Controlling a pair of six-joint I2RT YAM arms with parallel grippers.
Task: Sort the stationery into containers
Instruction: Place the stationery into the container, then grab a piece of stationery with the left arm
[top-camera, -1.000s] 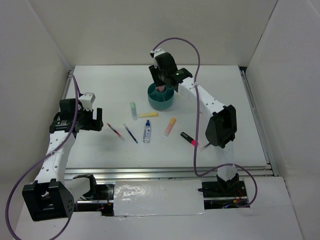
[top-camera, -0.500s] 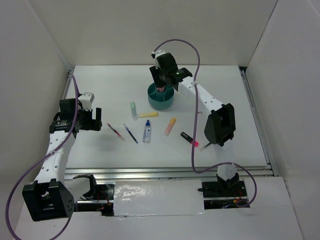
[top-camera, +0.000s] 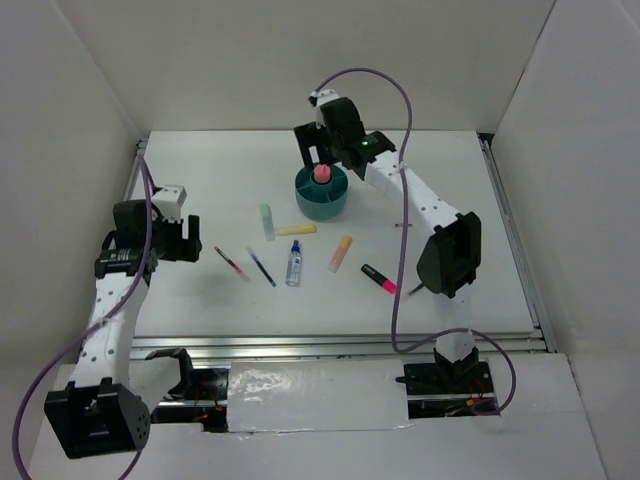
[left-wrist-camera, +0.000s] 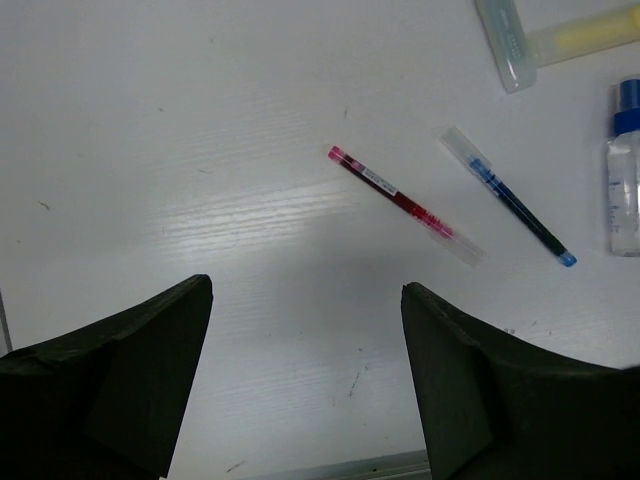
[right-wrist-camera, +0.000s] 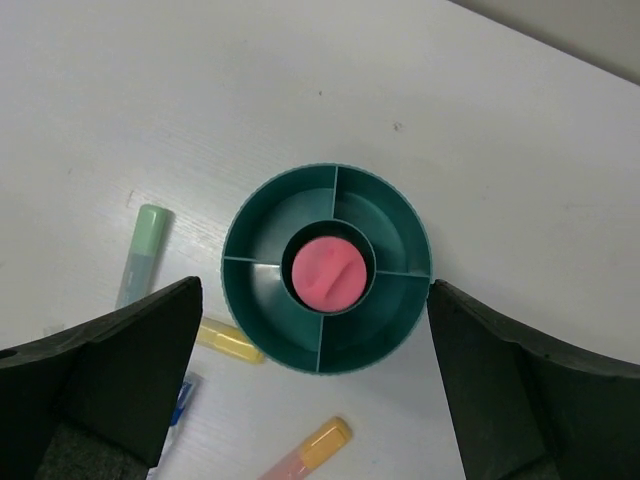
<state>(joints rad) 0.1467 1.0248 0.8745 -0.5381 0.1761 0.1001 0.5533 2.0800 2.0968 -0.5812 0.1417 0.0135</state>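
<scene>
The round teal container (top-camera: 322, 205) (right-wrist-camera: 392, 318) sits at the back middle of the table. A pink marker (top-camera: 322, 174) (right-wrist-camera: 328, 273) stands upright in its central cup. My right gripper (top-camera: 322, 157) (right-wrist-camera: 314, 286) hangs open right above it, touching nothing. On the table lie a green marker (top-camera: 267, 221) (right-wrist-camera: 145, 250), a yellow marker (top-camera: 296, 229) (right-wrist-camera: 230, 340), an orange marker (top-camera: 341, 253) (right-wrist-camera: 310, 450), a blue-capped bottle (top-camera: 294, 263) (left-wrist-camera: 626, 175), a red pen (top-camera: 231, 263) (left-wrist-camera: 405, 205) and a blue pen (top-camera: 262, 267) (left-wrist-camera: 510, 195). My left gripper (top-camera: 186, 238) (left-wrist-camera: 305, 288) is open and empty, left of the red pen.
A black marker with a pink cap (top-camera: 378, 278) lies near the right arm's elbow. White walls enclose the table on three sides, and a metal rail (top-camera: 330, 345) runs along the near edge.
My right gripper has opened and lifted off the pink marker, which now stands free in the container's central cup. The left arm has shifted slightly.
</scene>
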